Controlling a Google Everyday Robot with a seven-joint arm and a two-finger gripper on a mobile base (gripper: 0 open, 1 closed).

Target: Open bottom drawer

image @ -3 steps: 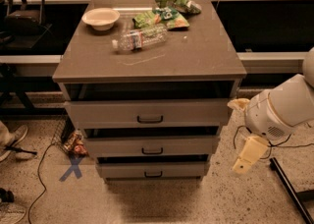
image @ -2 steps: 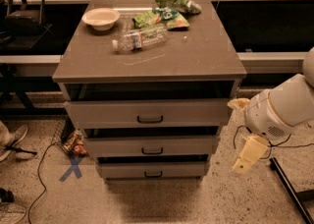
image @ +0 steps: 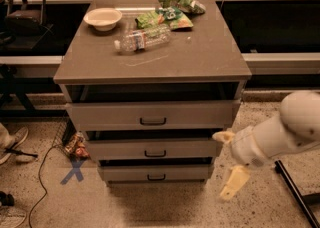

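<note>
The cabinet [image: 152, 57] has three grey-brown drawers. The bottom drawer [image: 125, 173] has the narrowest front and a small black bar handle [image: 156, 177] at its centre; its front sits about flush with the middle drawer [image: 115, 150] above it. My gripper [image: 228, 159] hangs off a white arm [image: 280, 134] just right of the cabinet, level with the middle and bottom drawers. Its two cream fingers [image: 234, 182] are spread apart and hold nothing. It touches no drawer or handle.
The top drawer [image: 110, 115] juts out slightly. On the cabinet top lie a white bowl [image: 102, 18], a plastic bottle [image: 142, 38] and green snack bags [image: 170, 12]. A blue X [image: 74, 171] and cables mark the floor at left. A black bar [image: 295, 192] lies at right.
My gripper and arm have moved down and to the left, closer to the cabinet's right side. The drawers have not moved.
</note>
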